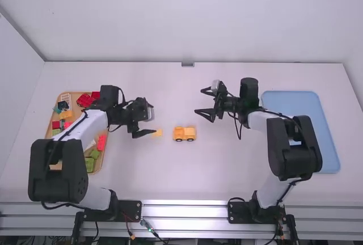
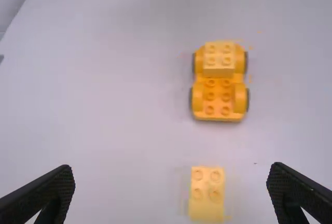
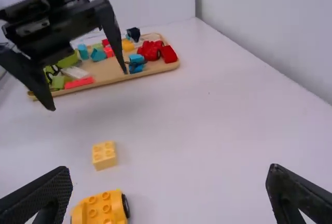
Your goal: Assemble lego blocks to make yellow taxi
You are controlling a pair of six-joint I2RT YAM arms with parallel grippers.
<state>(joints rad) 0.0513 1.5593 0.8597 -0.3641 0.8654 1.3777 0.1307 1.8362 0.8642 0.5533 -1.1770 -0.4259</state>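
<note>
My left gripper (image 1: 148, 123) is open just left of a small pale yellow block (image 1: 158, 132) on the table. The orange-yellow wheeled car (image 1: 184, 134) stands right of that block, a pale yellow brick on one end. My right gripper (image 1: 205, 103) is open, up and right of the car. In the left wrist view the loose block (image 2: 206, 193) lies between the open fingers of the left gripper (image 2: 171, 182), and the car (image 2: 219, 86) is farther off. The right wrist view shows the right gripper (image 3: 169, 182) empty, with the block (image 3: 104, 155) beyond the car (image 3: 101, 209).
A wooden tray (image 1: 97, 163) of red, green, blue and yellow pieces stands at the far left, partly under the left arm. A blue tray (image 1: 328, 143) lies at the right, partly behind the right arm. Bare table surrounds the car.
</note>
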